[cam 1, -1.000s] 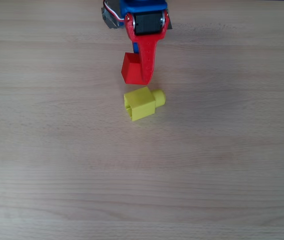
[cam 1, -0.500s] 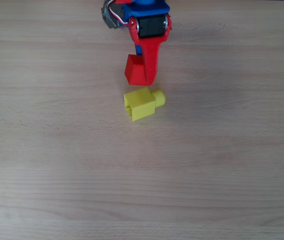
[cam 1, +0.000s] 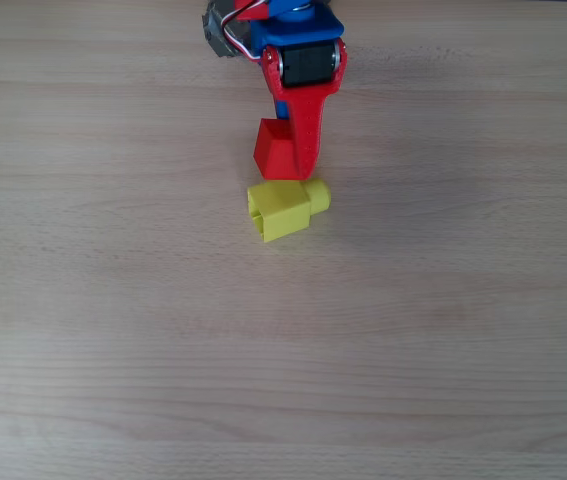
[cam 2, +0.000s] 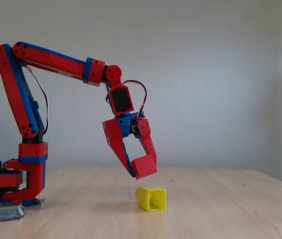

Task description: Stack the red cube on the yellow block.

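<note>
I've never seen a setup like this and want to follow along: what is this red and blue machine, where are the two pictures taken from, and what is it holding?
It is a small robot arm bolted at the table's edge. One picture looks straight down from above; the fixed view looks from the side. Its two-fingered hand is closed on the red cube, lifted off the wood. Just below lies the yellow block, tipped on its side, with its hollow end facing the side camera and its round stud pointing right in the overhead view. The cube hangs near it, not yet on top.
</note>
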Tool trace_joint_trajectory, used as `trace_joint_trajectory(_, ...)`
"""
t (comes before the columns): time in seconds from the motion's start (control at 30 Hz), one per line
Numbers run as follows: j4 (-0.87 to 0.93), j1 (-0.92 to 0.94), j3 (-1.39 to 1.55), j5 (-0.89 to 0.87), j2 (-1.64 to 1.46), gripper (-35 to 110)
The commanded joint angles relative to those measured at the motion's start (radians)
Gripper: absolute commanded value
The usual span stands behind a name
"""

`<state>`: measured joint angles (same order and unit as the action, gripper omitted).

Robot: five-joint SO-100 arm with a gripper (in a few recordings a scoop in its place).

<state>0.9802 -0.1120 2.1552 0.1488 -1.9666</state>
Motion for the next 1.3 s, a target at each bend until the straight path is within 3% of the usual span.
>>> trace_joint_trajectory(0.0, -0.006, -0.021, -0.018, 0.003, -0.031, 0)
trace_joint_trajectory(0.7, -0.048, -0.025, 0.020, 0.003, -0.028, 0)
trace_joint_trajectory(0.77, -0.048, -0.026, 0.020, 0.000, -0.028, 4)
trace_joint_trajectory(0.93, -0.051, -0.017, 0.021, -0.009, -0.017, 36)
trace_joint_trajectory(1.27, -0.041, 0.011, 0.009, -0.012, -0.041, 44)
